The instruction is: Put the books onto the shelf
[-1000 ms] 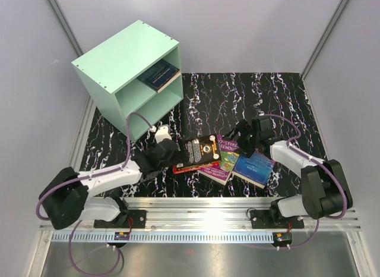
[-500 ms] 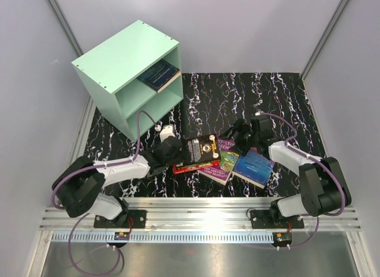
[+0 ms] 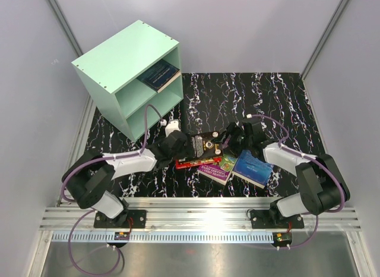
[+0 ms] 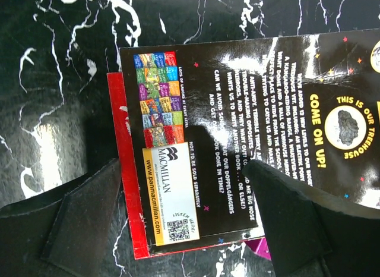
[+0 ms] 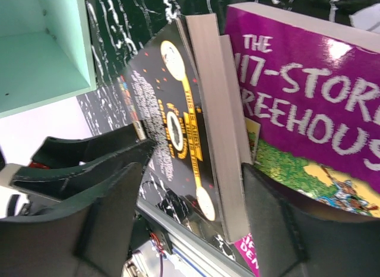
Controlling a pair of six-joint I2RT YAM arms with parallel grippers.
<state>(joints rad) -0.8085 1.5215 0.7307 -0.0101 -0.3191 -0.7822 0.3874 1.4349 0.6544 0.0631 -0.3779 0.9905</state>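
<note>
One black book (image 3: 205, 145), flat, long axis left-right

book pile (image 3: 205, 147) before shelf (image 3: 127, 75)

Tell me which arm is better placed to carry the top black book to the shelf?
Probably left. The left gripper stands open astride the black book, with the shelf on its side. The right gripper, also at the book, is farther from the shelf.
</note>
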